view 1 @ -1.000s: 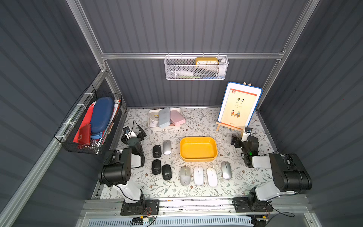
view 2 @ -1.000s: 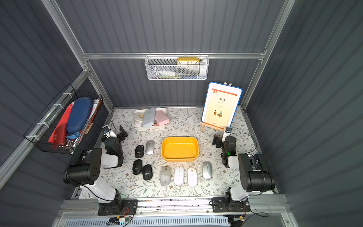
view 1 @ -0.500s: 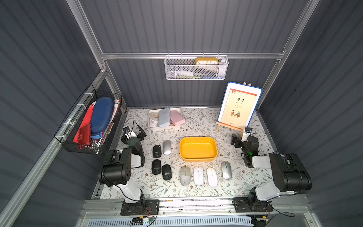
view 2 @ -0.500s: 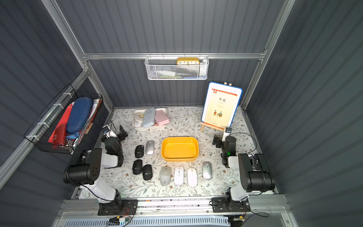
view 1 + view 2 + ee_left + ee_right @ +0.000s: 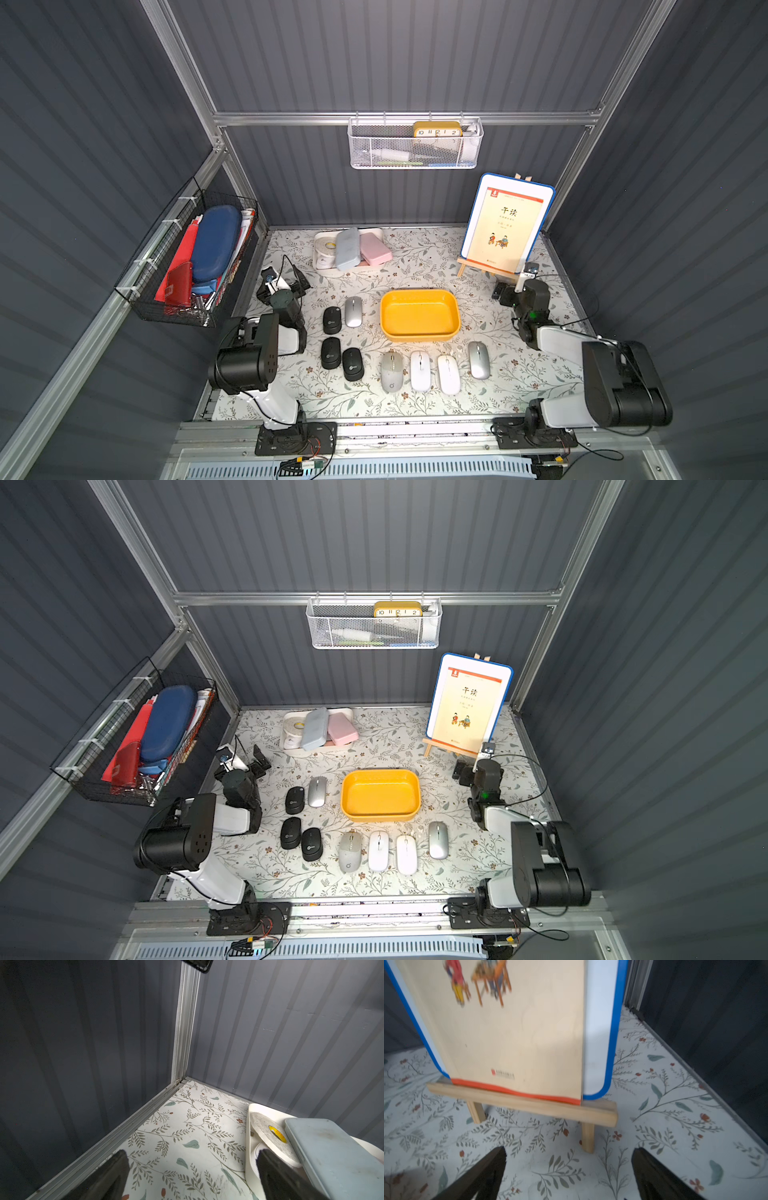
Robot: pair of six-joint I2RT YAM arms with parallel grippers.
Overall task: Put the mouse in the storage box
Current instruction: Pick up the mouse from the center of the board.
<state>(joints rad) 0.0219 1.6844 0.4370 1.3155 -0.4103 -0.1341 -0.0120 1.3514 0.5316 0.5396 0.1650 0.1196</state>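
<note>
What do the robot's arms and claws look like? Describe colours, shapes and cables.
The left arm and right arm both have white links between bulky black cylindrical joints, with thin black cables trailing. The left claw and right claw each have two black tapering fingers.

A: Where do the top views look from?
B: High over the near edge, facing down toward the back wall. In both top views the whole table (image 5: 424, 257) shows, nearly alike.
A: And the wrist views?
B: Low and close. The left one looks past the left gripper (image 5: 192, 1151) into a corner, with the white tray (image 5: 248, 1126) beside it. The right one looks past the right gripper (image 5: 569, 1148) at the wooden easel (image 5: 529, 1104). Tray and easel also show from above.
</note>
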